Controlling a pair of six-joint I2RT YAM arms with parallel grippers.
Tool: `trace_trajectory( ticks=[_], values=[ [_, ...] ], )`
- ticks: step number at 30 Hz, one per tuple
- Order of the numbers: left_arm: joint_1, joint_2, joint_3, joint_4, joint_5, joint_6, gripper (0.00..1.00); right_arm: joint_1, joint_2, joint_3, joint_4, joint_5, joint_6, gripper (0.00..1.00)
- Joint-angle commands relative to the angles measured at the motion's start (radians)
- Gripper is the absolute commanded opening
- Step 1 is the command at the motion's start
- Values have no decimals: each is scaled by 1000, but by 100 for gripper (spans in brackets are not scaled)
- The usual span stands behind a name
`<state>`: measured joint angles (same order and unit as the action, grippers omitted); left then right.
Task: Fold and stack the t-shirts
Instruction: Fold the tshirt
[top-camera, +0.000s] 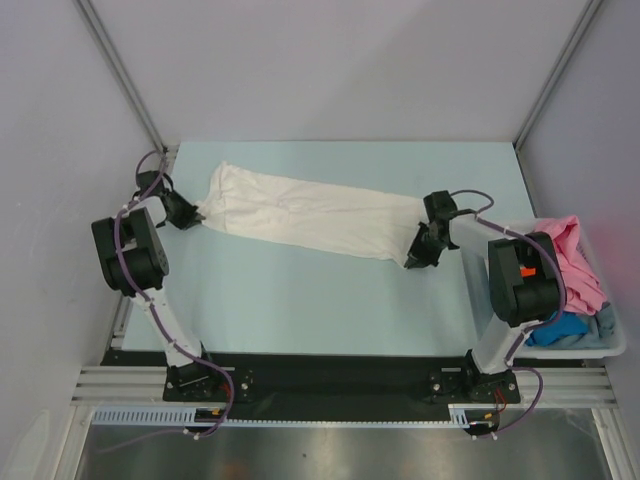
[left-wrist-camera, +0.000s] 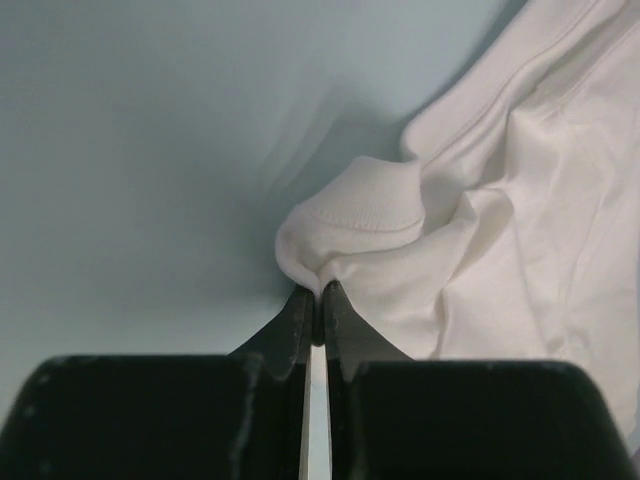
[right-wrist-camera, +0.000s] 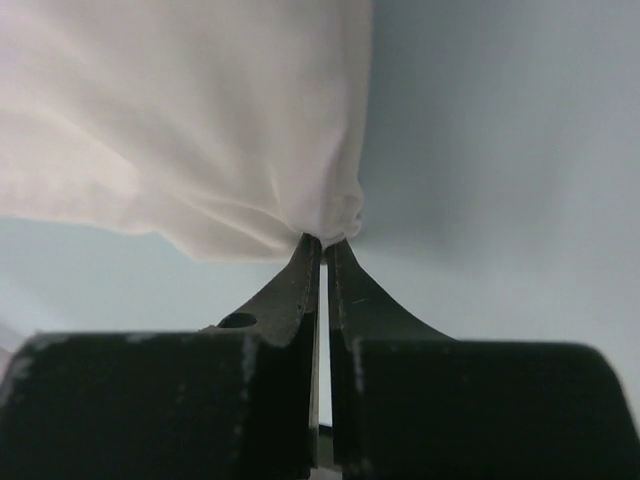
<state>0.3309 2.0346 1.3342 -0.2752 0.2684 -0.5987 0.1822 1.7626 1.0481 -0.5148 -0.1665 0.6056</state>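
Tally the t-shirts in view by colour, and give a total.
white t-shirt: 1, stretched out on the table
pink t-shirt: 1, in the bin
bright blue t-shirt: 1, in the bin
grey-blue t-shirt: 1, in the bin
Total: 4 visible

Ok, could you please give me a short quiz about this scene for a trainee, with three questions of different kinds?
1. True or false: the left gripper and the right gripper are both shut on the white t-shirt.
2. Where does the pink t-shirt lie? A) in the bin; B) under the white t-shirt; C) in the left gripper.
3. Fill in: the end of the white t-shirt nearer the bin is held by the ____ gripper.
Key: 1 true; 2 A; 3 right.
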Motion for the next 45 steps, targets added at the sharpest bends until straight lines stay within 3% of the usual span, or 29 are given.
trace_trajectory(
  ticks=[1, 12, 15, 20, 23, 26, 27, 30, 33, 35, 39, 41, 45],
  values=[
    [-20, 82, 115, 17, 38, 68, 0, 127, -84, -88, -67, -44, 107, 0],
    [-20, 128, 189, 28, 60, 123, 6, 571, -180, -275, 235, -123, 618, 0],
    [-20, 139, 246, -25, 35, 178, 16, 667, -161, -278, 294, -130, 669, 0],
    [-15, 148, 390, -149, -12, 260, 31, 695, -189, -275, 175, -111, 544, 9],
    [-16, 124, 431, -203, -32, 278, 42, 692, -230, -249, 48, -119, 358, 26],
    [-16, 23, 373, -191, -34, 275, 58, 692, -313, -205, -104, -84, 141, 44],
    [-18, -19, 344, -174, -22, 278, 64, 683, -346, -197, -138, -39, 97, 56],
    [-21, -152, 238, -122, -3, 283, 73, 636, -451, -160, -197, 13, -62, 77],
    [-23, -234, 180, -128, 18, 284, 76, 487, -473, -111, -165, -28, -163, 85],
    [-29, -264, 134, -140, 60, 274, 77, 357, -424, -83, -127, -60, -190, 86],
    [-50, -365, -18, -96, 143, 225, 77, 214, -277, 30, -129, -84, -266, 83],
    [-65, -424, -111, -59, 166, 198, 76, 160, -224, 93, -145, -88, -328, 78],
    [-67, -410, -133, -62, 167, 183, 76, 91, -117, 174, -143, -140, -412, 62]
  ],
)
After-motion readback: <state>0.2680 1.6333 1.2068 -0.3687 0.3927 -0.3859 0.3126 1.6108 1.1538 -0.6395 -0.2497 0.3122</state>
